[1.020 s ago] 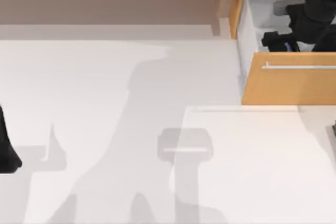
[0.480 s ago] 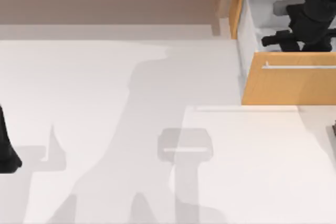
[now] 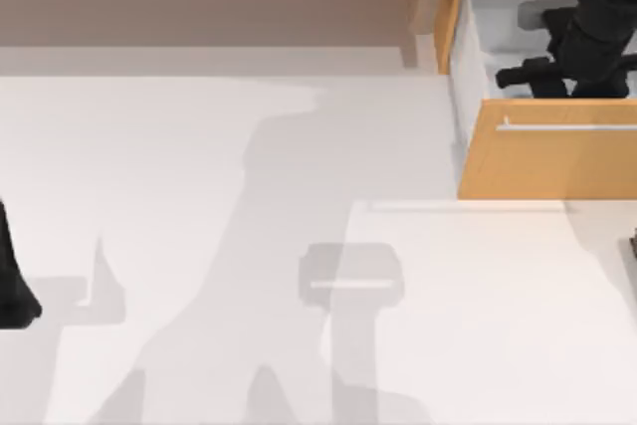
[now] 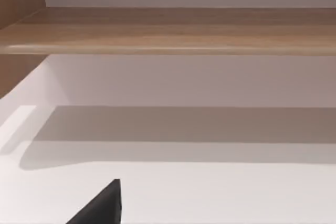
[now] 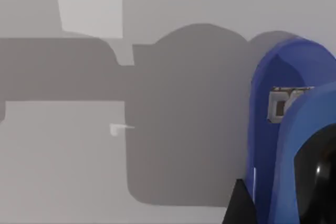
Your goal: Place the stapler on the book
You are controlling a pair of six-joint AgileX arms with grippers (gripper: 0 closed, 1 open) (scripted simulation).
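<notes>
Right gripper [image 3: 582, 67]: I have it down inside the open drawer [image 3: 547, 161] at the upper right of the top view; I cannot tell how its jaws stand.
Stapler [image 5: 286, 140]: blue, close up at the right side of the right wrist view, over the drawer's white floor; the top view hides it under my right arm.
Left arm [image 3: 12, 281]: parked at the left edge of the top view, low over the white table [image 3: 249, 246].
Shelf [image 4: 168, 30]: wooden, across the upper part of the left wrist view.
</notes>
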